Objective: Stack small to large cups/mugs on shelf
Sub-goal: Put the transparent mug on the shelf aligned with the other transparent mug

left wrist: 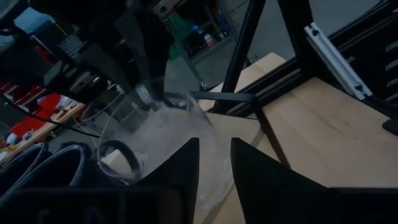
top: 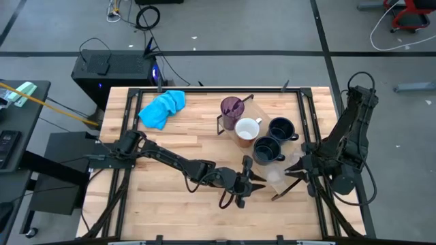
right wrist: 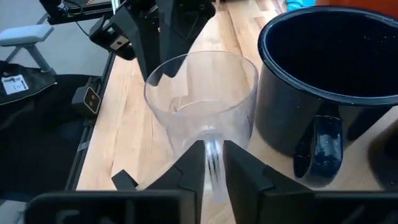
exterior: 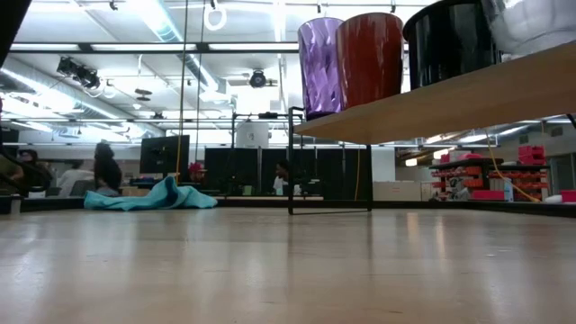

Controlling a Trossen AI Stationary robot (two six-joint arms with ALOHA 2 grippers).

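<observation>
1. Both pincers meet at the counter's front edge: the right pincer pinches a clear glass by its rim; the left pincer is at the same glass.
2. Behind, two navy mugs, a white mug and a purple tumbler already line the shelf; apparently only the glass remains.

You see the shelf carrying a purple tumbler, then a white mug, then two dark mugs; clear glass upright beyond the last mug.
</observation>
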